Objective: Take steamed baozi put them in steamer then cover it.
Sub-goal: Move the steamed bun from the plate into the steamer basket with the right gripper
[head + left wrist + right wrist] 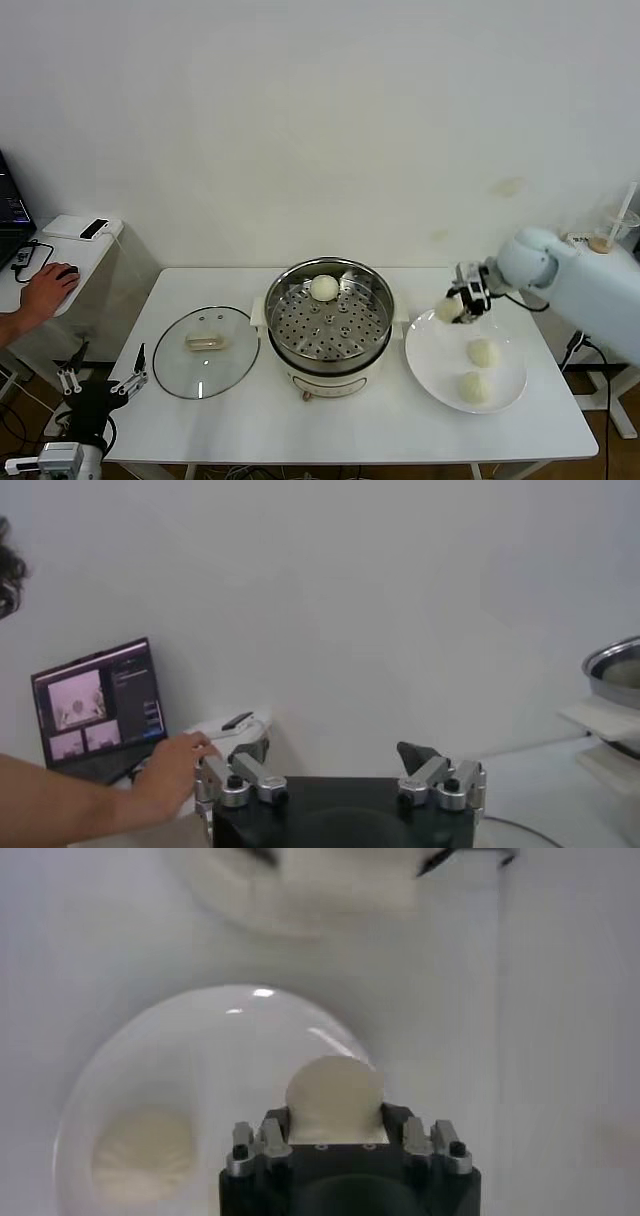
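The steamer (330, 325) stands mid-table with one baozi (324, 288) on its perforated tray. My right gripper (452, 308) is shut on another baozi (447, 310), held above the far-left rim of the white plate (432, 362); the right wrist view shows that bun (334, 1096) clamped between the jaws. Two more baozi (483, 352) (473, 388) lie on the plate, one also seen as a baozi (143, 1143) from the wrist. The glass cover (205, 350) lies flat left of the steamer. My left gripper (100, 381) hangs open, parked high at the table's left edge.
A person's hand (45, 290) rests on a mouse on a side table (80, 245) at the far left, with a laptop (95, 708) beside it. A cup (608, 235) stands at the far right behind my right arm.
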`<action>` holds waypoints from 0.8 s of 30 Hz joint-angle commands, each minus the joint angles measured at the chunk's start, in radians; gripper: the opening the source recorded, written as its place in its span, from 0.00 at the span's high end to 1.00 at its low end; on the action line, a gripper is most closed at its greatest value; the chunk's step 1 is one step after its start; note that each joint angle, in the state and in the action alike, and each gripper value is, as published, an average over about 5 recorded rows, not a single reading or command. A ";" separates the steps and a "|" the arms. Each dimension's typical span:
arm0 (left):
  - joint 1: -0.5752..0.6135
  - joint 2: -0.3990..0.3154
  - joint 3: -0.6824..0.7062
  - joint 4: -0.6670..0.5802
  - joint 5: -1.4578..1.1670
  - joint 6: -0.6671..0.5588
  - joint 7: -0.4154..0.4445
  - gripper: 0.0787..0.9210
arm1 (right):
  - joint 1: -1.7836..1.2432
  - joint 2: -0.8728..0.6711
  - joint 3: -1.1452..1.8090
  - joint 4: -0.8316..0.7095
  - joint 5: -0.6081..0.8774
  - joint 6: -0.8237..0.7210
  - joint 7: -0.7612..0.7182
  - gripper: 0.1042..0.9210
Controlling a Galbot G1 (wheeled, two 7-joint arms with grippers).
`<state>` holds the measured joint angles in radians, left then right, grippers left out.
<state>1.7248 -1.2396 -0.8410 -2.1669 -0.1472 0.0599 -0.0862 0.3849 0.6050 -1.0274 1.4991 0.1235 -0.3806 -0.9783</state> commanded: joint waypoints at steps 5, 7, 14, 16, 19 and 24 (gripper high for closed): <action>0.000 0.004 -0.004 0.003 -0.002 0.000 0.000 0.12 | 0.301 0.175 -0.169 0.117 0.290 -0.123 0.084 0.42; -0.001 0.001 -0.005 0.004 -0.002 -0.001 0.000 0.12 | 0.284 0.230 -0.166 0.112 0.324 -0.150 0.110 0.42; 0.001 -0.005 -0.013 0.004 0.000 -0.002 0.000 0.12 | 0.202 0.431 -0.163 0.022 0.385 -0.214 0.176 0.41; 0.001 -0.008 -0.016 0.001 0.000 -0.002 0.000 0.12 | 0.176 0.483 -0.165 -0.018 0.395 -0.226 0.187 0.41; 0.002 -0.012 -0.021 -0.004 0.000 -0.002 0.001 0.12 | 0.134 0.543 -0.169 -0.069 0.406 -0.240 0.201 0.41; 0.003 -0.019 -0.026 -0.011 0.000 -0.001 0.000 0.12 | 0.078 0.615 -0.173 -0.137 0.407 -0.258 0.214 0.41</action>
<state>1.7272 -1.2548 -0.8650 -2.1727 -0.1473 0.0586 -0.0862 0.5117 1.0527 -1.1823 1.4501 0.4714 -0.5952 -0.8030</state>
